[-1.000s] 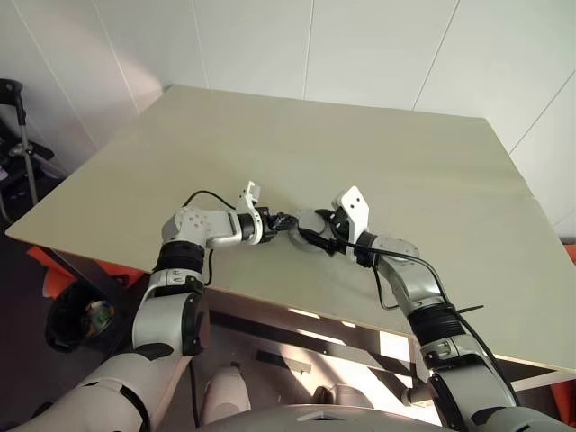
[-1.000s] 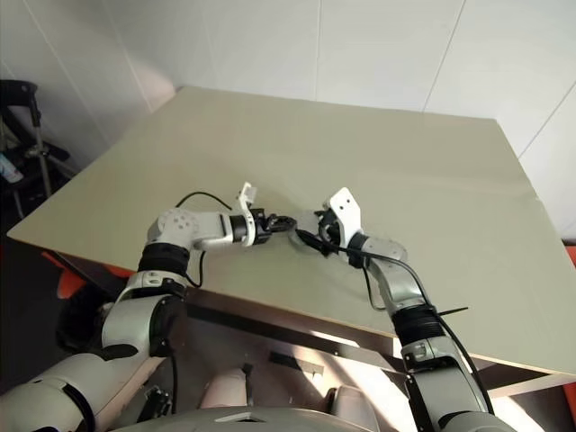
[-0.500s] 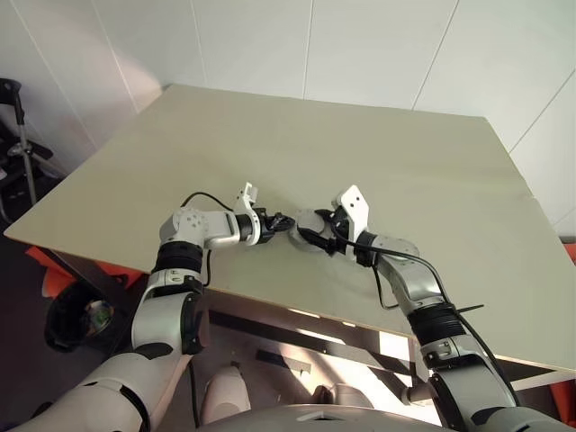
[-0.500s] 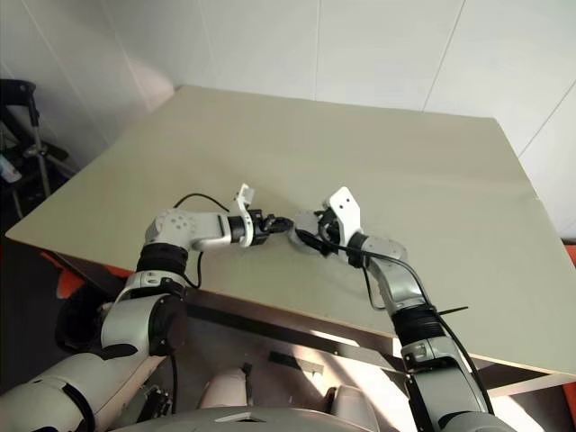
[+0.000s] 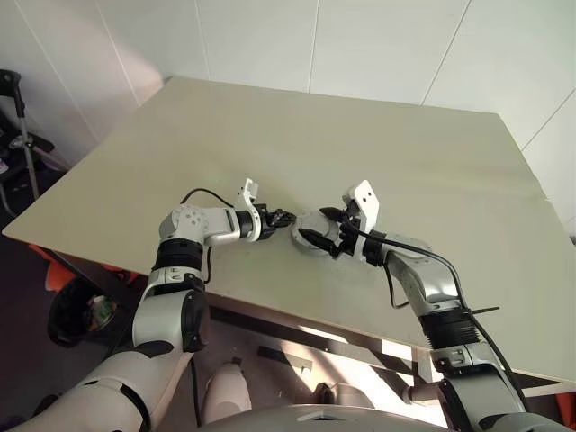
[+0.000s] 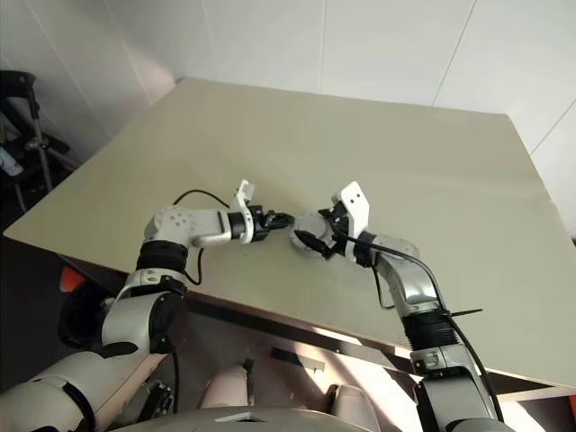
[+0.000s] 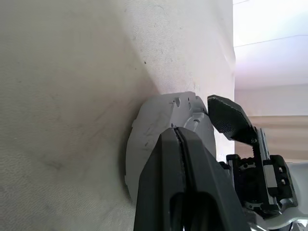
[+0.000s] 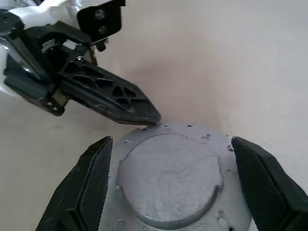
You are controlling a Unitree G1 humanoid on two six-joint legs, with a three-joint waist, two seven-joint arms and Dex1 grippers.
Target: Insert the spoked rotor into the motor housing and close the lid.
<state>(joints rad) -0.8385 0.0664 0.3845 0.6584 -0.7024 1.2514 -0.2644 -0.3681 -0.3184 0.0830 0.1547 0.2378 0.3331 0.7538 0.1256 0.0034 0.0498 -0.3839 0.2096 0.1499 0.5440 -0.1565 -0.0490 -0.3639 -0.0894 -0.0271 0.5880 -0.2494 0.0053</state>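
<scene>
Centre of the action is a grey round disc-shaped part [image 8: 171, 185] lying flat on the pale tabletop [image 5: 378, 153], close to the near edge and squarely between the two arms. In the right wrist view its upper face shows a raised plain circular centre with a flange around it, dotted with small holes. Whether this is the lid sitting on the motor housing cannot be told; no copper winding or spokes show.

Just around it, the right gripper [image 8: 173, 187] has its two black fingers [image 8: 91, 185] spread wide, one on either side of the disc's rim, with a gap visible on each side, so they straddle the part and grip nothing. In the head views this gripper [image 5: 317, 236] reaches in from the right, pointing left.

Coming in from the other side, the left gripper [image 8: 144, 115] has its fingers pressed fully together into a single dark wedge, and the tip sits right at the disc's left edge; in the left wrist view the closed fingers [image 7: 185, 159] lie over the grey rim. Nothing is pinched between them.

Further out, a black cable [image 5: 202, 193] loops over the left forearm.
</scene>
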